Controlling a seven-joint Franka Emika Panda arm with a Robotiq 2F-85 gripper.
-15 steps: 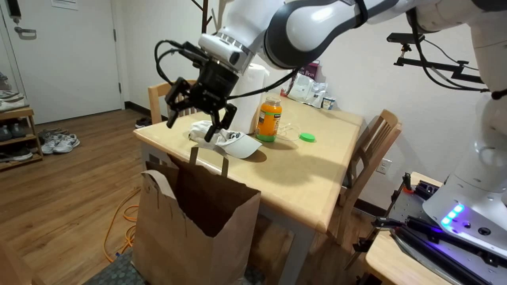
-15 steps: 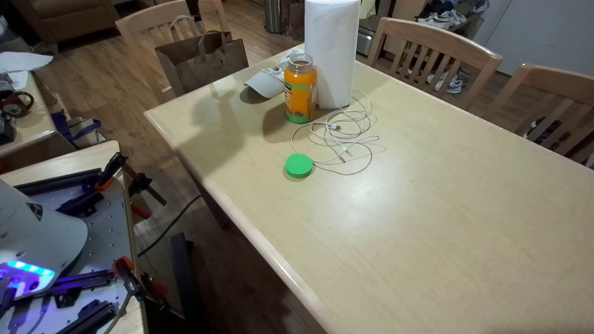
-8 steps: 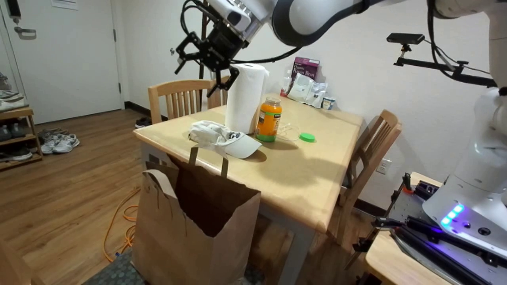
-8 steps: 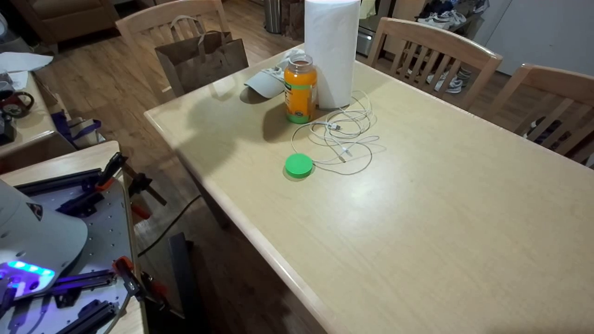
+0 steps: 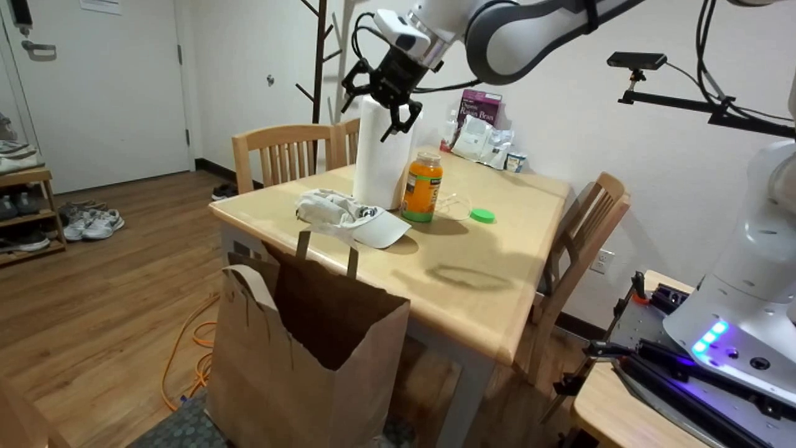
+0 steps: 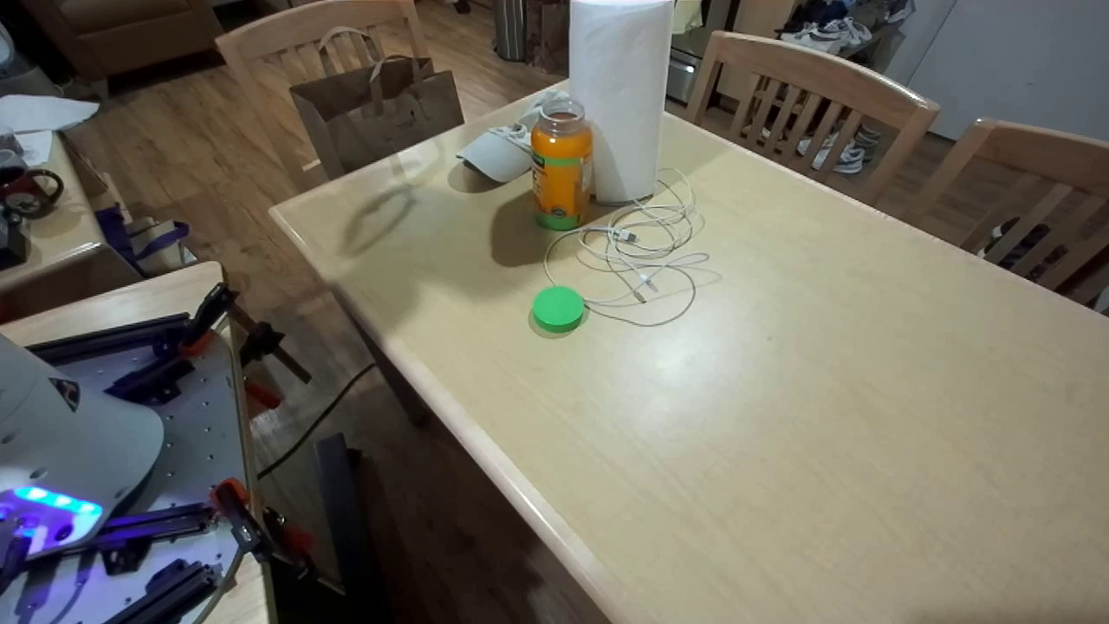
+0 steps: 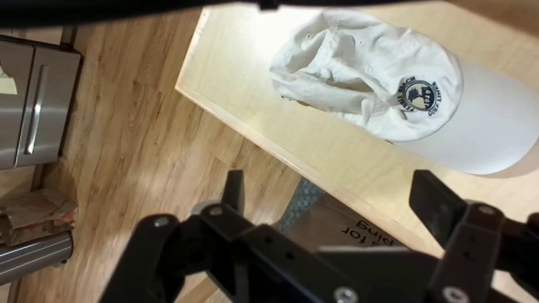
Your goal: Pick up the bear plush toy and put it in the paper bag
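Above the table (image 5: 497, 242), the gripper (image 5: 365, 126) is hovering, jaws spread wide, gripping nothing. No view is showing the bear; it is probably lying inside the bag (image 5: 292, 386). Placing is seemingly wrapping up, the next move calling only for backing clear.

The jaws were black. The bag (image 5: 277, 370) was brown, darker inside, with dark lettering (image 7: 373, 232) in the wrist view. The bench (image 6: 780, 390) was pale tan, faintly grained. The cap (image 7: 379, 80) was white, with 1 round dark badge (image 7: 419, 95). The jar (image 6: 561, 178) was orange with green bands, the lid (image 6: 558, 308) bright green. The towel roll (image 6: 622, 104) and cable (image 6: 625, 235) were white. The floor (image 7: 160, 139) was brown with darker streaks, and the chair seat (image 7: 302, 200) was greyish with paler dots.
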